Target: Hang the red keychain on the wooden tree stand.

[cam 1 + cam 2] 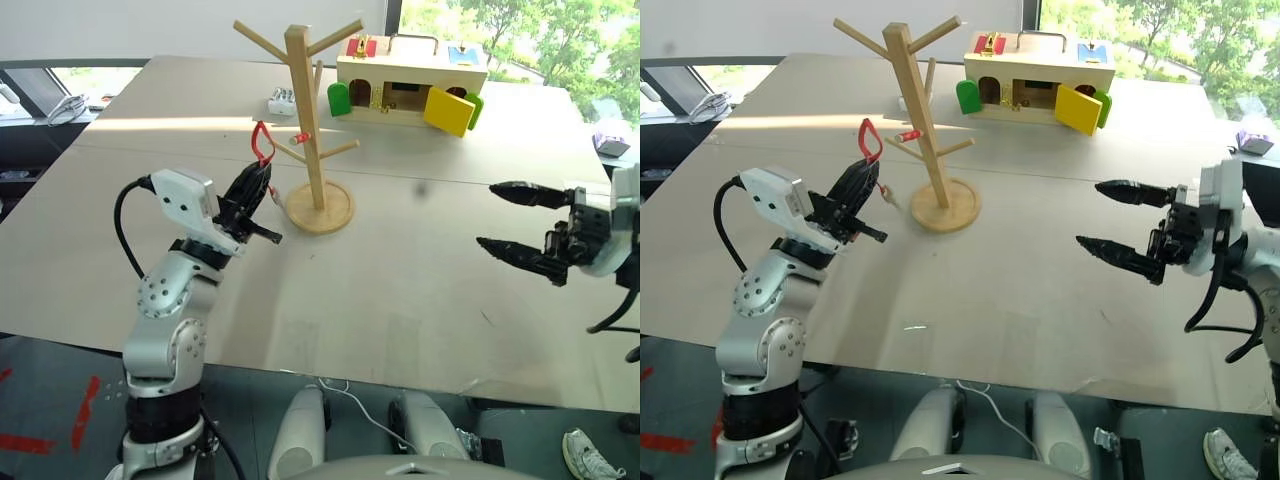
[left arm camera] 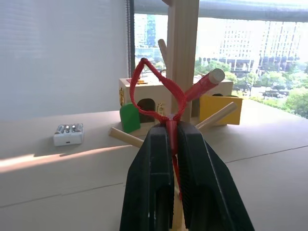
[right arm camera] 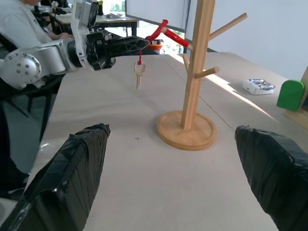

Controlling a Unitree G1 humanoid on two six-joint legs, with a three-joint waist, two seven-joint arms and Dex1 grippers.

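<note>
The left arm (image 1: pixel 170 320) is silvery metal with round, screw-dotted joints and a white wrist housing. A black cable loops behind its black-fingered left end effector (image 1: pixel 255 205). The right end effector (image 1: pixel 520 225) has matching black tapered fingers.

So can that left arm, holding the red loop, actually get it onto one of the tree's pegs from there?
Probably yes: the left gripper holds the red keychain beside the wooden tree stand, with nothing between them.

The stand (image 2: pixel 183 72) loses its top and base to the frame edge — the keychain's (image 2: pixel 161 91) lower strap hides between the left gripper's (image 2: pixel 172 144) fingers.
</note>
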